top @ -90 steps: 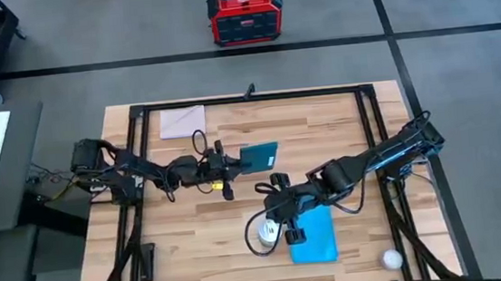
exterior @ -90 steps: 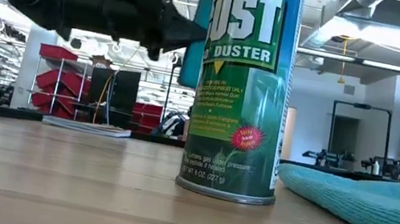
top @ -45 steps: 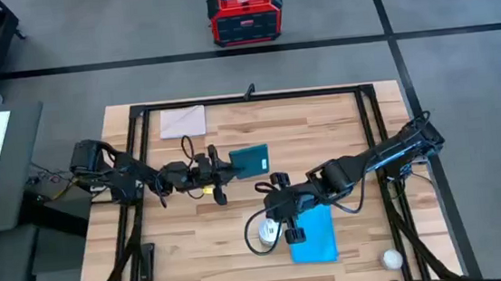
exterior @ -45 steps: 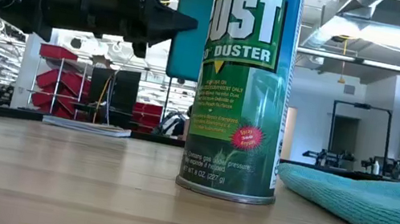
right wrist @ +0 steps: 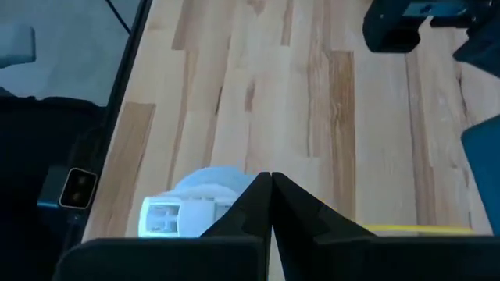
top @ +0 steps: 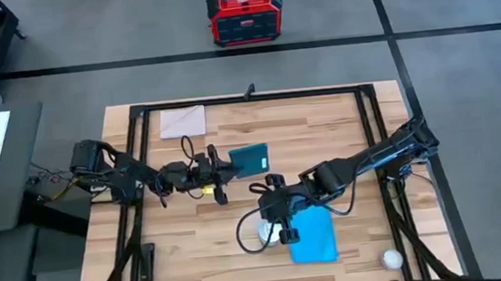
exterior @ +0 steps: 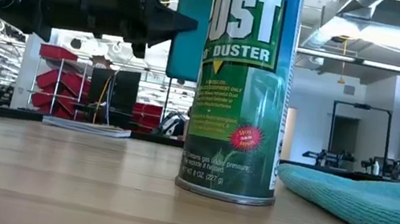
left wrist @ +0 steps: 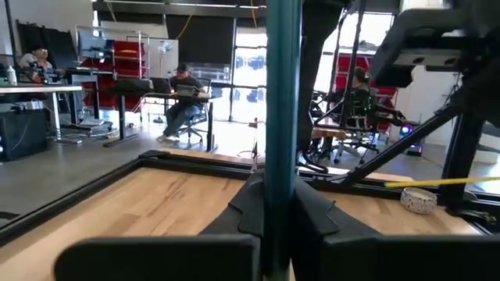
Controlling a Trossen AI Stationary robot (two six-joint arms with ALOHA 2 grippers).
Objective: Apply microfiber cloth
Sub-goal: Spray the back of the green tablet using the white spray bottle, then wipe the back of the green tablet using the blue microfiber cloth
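With the left gripper (top: 227, 167) fingers clamping the rigid dark teal slab (top: 253, 158) aloft, the right gripper (top: 282, 221), fingers pressed together on nothing, should open over the soft sky-blue microfiber cloth (top: 315, 235) on the bench.

A duster can (exterior: 242, 87) is standing upright just under the right claw (top: 264, 214), while a teal tablet (top: 254, 158) is sitting on edge in the grip of the left claw (top: 228, 166). A grey sheet (top: 181, 121) is lying flat well beyond the left claw, towards the table's far corner, and a white patterned roll is resting well off from the right claw, near the front edge. A red box (top: 244, 15) is sitting on the floor, far from both claws.
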